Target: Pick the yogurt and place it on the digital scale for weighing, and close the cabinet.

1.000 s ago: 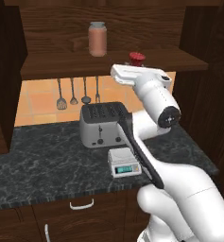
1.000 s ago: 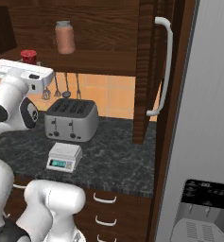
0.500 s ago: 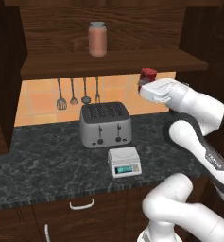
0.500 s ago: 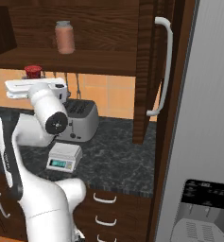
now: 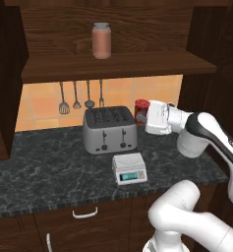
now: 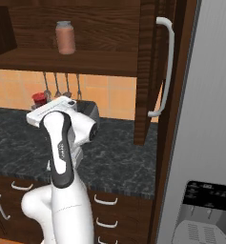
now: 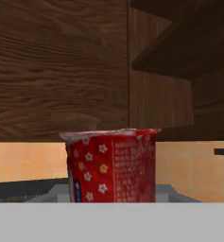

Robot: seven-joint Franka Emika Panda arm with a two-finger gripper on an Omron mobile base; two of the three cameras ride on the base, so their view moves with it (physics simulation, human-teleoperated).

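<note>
From my left camera I see the silver four-slot toaster, the small white square digital scale in front of it, then my two-finger gripper clenched on the small red yogurt cup, held above the counter right of the toaster.

Honestly nothing here you can actually read. The yogurt has a block of tiny white print on its red side next to little flower marks, but it's just fuzz, no letters come out. The digital scale on the counter has a blue-green display with no digits I can make out. The panel on the grey appliance shows small pale marks, too small to tell.
</note>
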